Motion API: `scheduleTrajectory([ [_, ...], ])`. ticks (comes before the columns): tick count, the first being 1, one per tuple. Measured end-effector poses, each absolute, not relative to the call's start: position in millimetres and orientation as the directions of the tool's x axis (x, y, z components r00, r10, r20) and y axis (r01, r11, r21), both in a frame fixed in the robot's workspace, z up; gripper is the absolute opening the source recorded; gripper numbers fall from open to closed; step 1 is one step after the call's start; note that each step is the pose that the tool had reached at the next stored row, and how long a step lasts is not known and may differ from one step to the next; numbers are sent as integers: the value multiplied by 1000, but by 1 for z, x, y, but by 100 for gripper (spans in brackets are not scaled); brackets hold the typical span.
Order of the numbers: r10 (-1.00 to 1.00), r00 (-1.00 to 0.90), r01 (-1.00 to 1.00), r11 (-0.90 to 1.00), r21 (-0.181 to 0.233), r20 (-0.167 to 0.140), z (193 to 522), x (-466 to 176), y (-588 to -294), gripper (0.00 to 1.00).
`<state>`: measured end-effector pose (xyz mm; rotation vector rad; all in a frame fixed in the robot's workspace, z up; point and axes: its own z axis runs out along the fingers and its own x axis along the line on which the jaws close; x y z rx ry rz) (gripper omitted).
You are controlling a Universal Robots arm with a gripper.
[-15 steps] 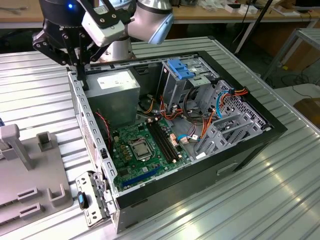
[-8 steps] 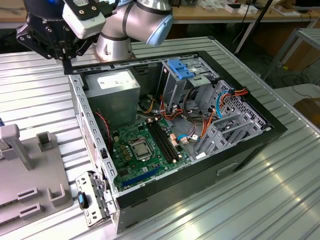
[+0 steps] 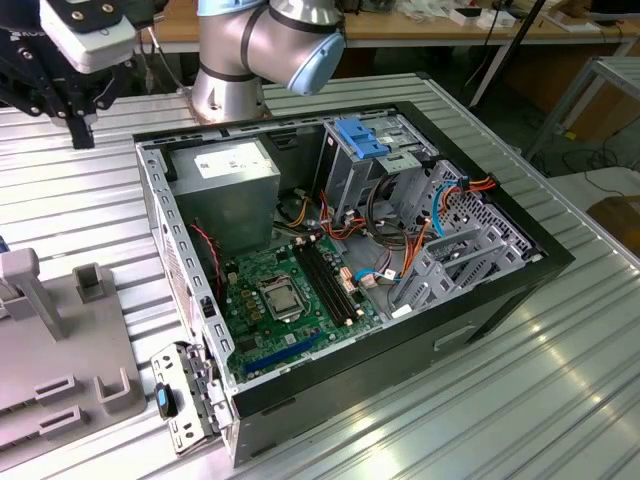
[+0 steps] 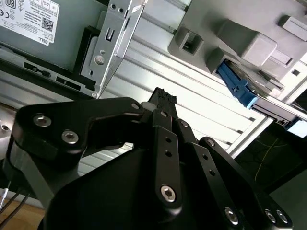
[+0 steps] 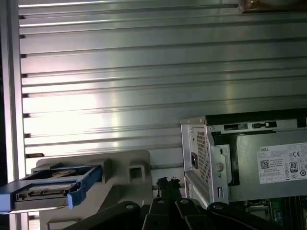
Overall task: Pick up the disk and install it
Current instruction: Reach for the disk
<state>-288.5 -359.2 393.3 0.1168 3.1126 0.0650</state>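
The disk (image 5: 48, 188) rests on a fixture (image 5: 122, 189) beside the computer case (image 5: 199, 143) on the table (image 5: 144, 72).

The table (image 3: 560, 400) is silver metal, ribbed in long parallel grooves with white glare. At the frame's centre the computer case (image 3: 480, 325) is black outside and pale grey inside. Its motherboard (image 3: 290, 300) is green with black slots, the power supply (image 3: 225, 185) grey with a white label, the cage latches (image 3: 365, 135) light blue, and the cables (image 3: 465, 190) orange and red. At the top, the arm (image 3: 290, 45) is silver with a pale-blue cap. The fixture (image 3: 60, 350) at lower left is matt grey. In the first wrist view the disk (image 5: 53, 189) has bright blue rails round a dark grey body, and the gripper (image 5: 168, 184) is black.
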Motion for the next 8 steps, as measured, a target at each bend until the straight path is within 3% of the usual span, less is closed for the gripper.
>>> scheduleTrajectory([
  [8,75,-997,74,996,43,-25,393,-334,-358,11],
])
